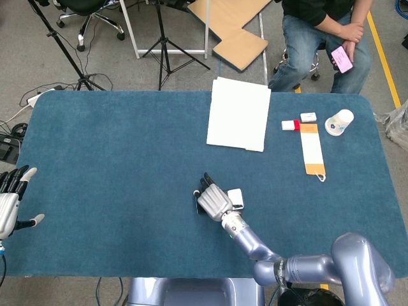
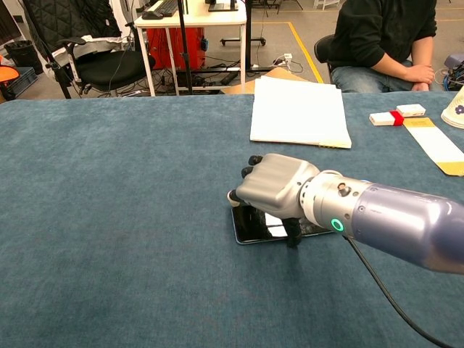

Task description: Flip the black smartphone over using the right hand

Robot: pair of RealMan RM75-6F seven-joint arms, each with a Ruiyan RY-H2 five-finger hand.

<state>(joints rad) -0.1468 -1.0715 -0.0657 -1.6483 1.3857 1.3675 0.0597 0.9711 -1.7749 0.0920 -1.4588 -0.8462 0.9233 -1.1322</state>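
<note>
The black smartphone [image 2: 253, 225] lies flat on the blue table [image 2: 109, 217], its glossy face up and reflecting light. My right hand [image 2: 276, 190] sits on top of it, palm down. The fingers curl over the phone's far left edge and the thumb presses at its near edge, so the hand grips the phone across its width. In the head view my right hand [image 1: 213, 199] covers most of the smartphone [image 1: 235, 198]; only its left and right ends show. My left hand [image 1: 10, 196] hangs off the table's left edge with fingers spread, holding nothing.
A white paper stack [image 1: 239, 113] lies at the far middle. To the right are a yellow-and-white strip [image 1: 312, 148], two small boxes [image 1: 291, 125] and a paper cup [image 1: 339, 122]. A person [image 1: 319, 29] sits beyond the far edge.
</note>
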